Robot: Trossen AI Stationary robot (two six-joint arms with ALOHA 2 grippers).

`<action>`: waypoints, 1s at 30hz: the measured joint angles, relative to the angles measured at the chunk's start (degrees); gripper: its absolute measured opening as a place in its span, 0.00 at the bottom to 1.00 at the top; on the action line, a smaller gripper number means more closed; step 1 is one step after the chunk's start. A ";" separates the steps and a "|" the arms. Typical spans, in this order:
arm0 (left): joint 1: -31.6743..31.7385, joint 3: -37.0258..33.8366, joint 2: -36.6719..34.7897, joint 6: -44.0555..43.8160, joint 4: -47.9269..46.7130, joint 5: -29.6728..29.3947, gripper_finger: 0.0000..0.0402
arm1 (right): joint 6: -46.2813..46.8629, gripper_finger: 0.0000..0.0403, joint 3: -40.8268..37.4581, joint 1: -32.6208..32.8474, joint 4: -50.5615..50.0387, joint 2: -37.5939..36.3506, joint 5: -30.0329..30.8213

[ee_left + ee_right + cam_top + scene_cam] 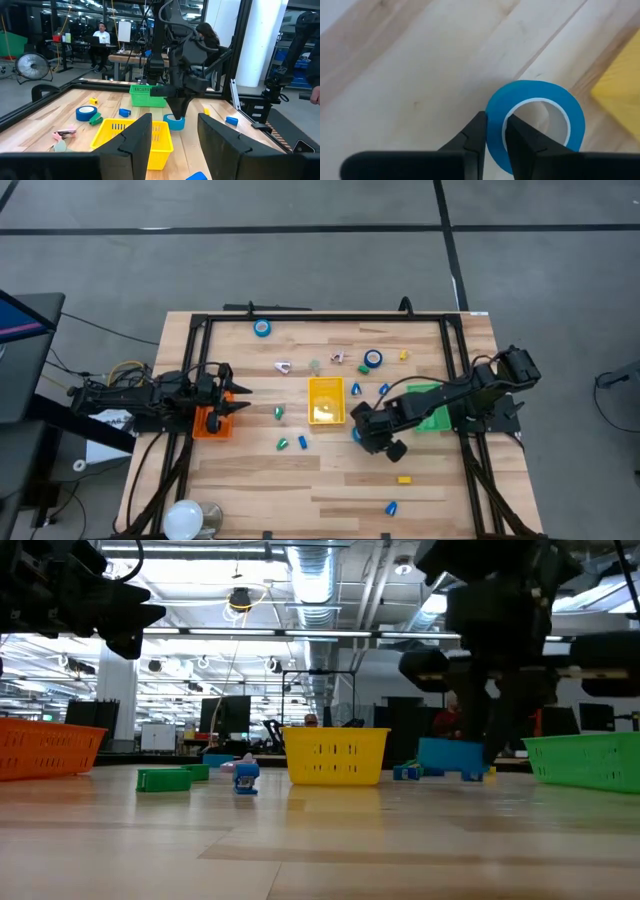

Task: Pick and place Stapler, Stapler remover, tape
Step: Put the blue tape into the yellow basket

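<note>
A blue tape roll (pixel 535 120) is held a little above the wood just right of the yellow basket (pixel 326 400). My right gripper (pixel 495 132) stands over it, shut on its wall; the same gripper (pixel 360 425) shows near the table's middle. Two more blue rolls lie toward the far edge, one (pixel 262 328) to the left and one (pixel 373 359) to the right. Small pink pieces (pixel 283 366) lie far of the yellow basket. My left gripper (pixel 238 398) hovers open over the orange basket (pixel 210 423) at the left side, and its fingers (pixel 142 137) point across the table. My right gripper pinches the tape roll's ring wall (pixel 495 117) on the side away from the yellow basket. One finger (pixel 522 140) is inside the centre hole and the other (pixel 476 137) is outside. The fingers come from above, pointing down. The roll is held with its hole up.
A green basket (pixel 432 408) sits under the right arm. Small green and blue pieces (pixel 283 443) lie near of the yellow basket, with yellow and blue bits (pixel 404 479) to the near right. A white round object (pixel 185 520) sits at the near left corner. A black frame (pixel 320 316) edges the table.
</note>
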 joint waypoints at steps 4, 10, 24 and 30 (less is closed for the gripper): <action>0.01 0.00 0.00 0.01 0.02 0.00 0.37 | 0.00 0.13 2.62 -0.03 -1.66 -0.02 0.04; 0.01 0.00 0.00 -0.01 0.39 0.00 0.37 | 0.02 0.13 6.44 -0.12 -2.75 -0.04 0.04; 0.00 0.00 0.00 0.00 0.80 0.00 0.37 | 0.00 0.13 14.68 -4.73 -2.74 -0.09 1.51; 0.00 0.00 0.00 -0.01 0.82 0.00 0.37 | 0.11 0.13 17.57 -8.48 -2.66 -0.09 1.53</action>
